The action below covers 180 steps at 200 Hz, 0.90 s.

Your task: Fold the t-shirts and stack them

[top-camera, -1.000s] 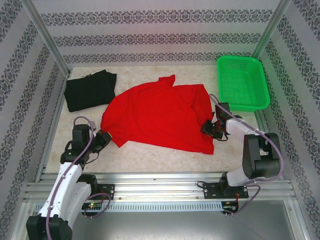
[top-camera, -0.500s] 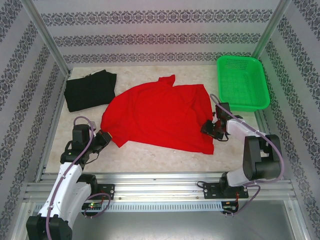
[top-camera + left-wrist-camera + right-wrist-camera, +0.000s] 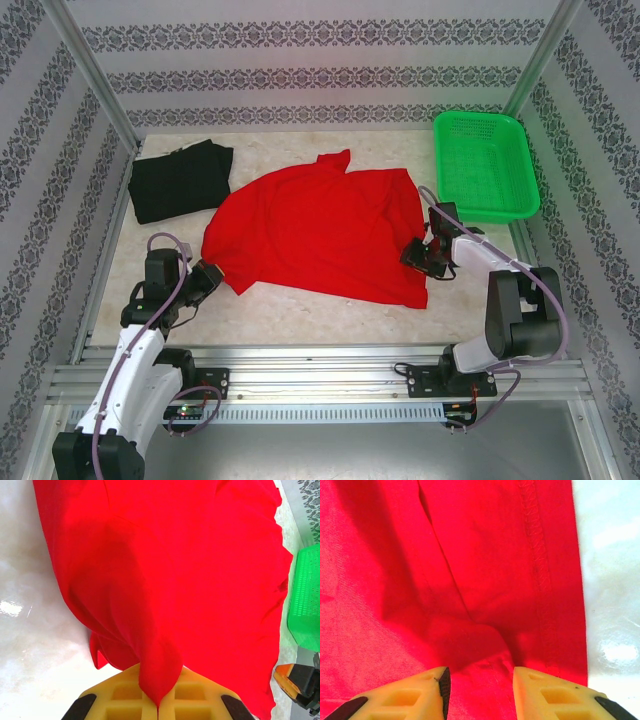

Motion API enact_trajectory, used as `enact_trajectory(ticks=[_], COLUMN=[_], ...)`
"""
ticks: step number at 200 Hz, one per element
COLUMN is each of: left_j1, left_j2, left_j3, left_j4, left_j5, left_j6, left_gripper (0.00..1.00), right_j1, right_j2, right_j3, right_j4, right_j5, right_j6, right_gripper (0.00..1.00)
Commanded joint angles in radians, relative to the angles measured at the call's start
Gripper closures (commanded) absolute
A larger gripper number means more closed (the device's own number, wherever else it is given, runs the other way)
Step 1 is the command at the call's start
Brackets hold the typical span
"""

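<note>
The red t-shirt (image 3: 320, 235) lies spread, back side up, in the middle of the table. My left gripper (image 3: 212, 270) is at its near left corner, shut on a pinch of red cloth (image 3: 159, 680) that runs down between the yellow fingers. My right gripper (image 3: 412, 255) sits low on the shirt's right edge, open, with a raised fold of the red t-shirt (image 3: 480, 645) between its two spread fingertips and the hem seam (image 3: 537, 555) just to its right. The black t-shirt (image 3: 180, 180) lies folded at the back left, apart from both grippers.
A green mesh basket (image 3: 485, 165) stands at the back right, close behind the right arm. Patterned walls and metal posts close in the table on three sides. Bare tabletop (image 3: 300, 310) runs along the front between the arms.
The right gripper's jaws have parted a little over the shirt's right edge and it has stayed in place. The left arm and both shirts have not moved.
</note>
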Motion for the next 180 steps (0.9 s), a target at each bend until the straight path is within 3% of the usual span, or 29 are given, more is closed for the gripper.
enact_trajectory(ticks=[1,106,147,180], left_j1=[0.006,0.006,0.005,0.005], left_j2=[-0.013,-0.025,-0.028,-0.028], left_j3=[0.024,0.021,0.019,0.023], left_j4=[-0.025,-0.037,-0.041,-0.045], left_j5=[0.013,0.019,0.022,0.024], left_j6=[0.029,0.032,0.035,0.039], left_gripper=[1.00,1.00,1.00,1.00], right_j1=[0.020,0.088,0.094,0.094], right_j2=[0.010,0.031,0.049,0.041], right_j3=[0.011,0.023,0.029,0.048], right_j4=[-0.029,-0.053,-0.045,-0.039], right_j5=[0.035,0.115,0.137,0.144], right_j6=[0.007,-0.004,0.011,0.016], right_gripper=[0.62,0.66,0.76,0.92])
